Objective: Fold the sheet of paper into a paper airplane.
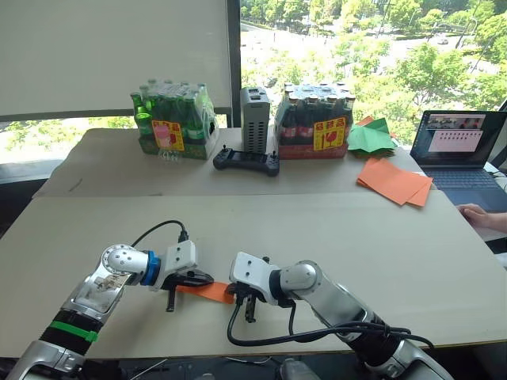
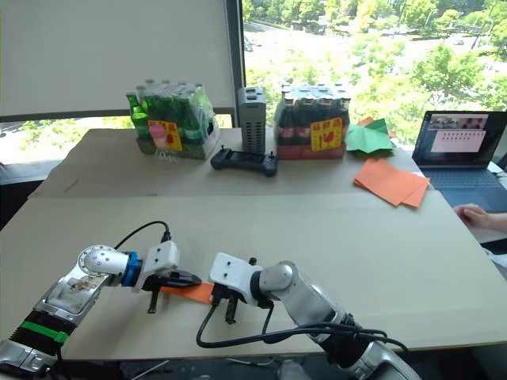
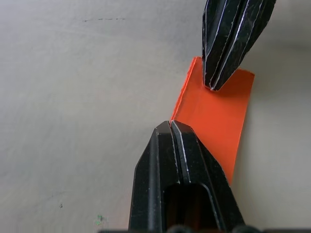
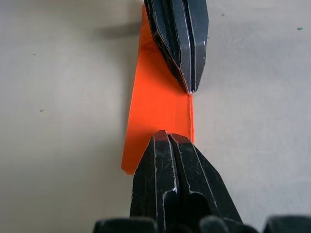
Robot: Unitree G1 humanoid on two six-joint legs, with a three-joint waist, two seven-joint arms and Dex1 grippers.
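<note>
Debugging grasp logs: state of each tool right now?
Left tool: shut, tip pressing on the orange paper lying on the table.
Right tool: shut, tip on the same paper from the opposite end.

My bench (image 1: 333, 237) is carrying the folded orange paper (image 1: 207, 290) near me; far back are lying bottle packs (image 1: 170, 120), a controller (image 1: 246, 161), orange sheets (image 1: 394, 181), a green paper shape (image 1: 371, 137) and a laptop (image 1: 461, 148).

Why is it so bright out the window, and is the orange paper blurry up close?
Eye views: sunlit trees shine beyond the window, bright green. Wrist views: the sheet of paper looks sharp, and a soft shadow lies beside the left gripper.
</note>
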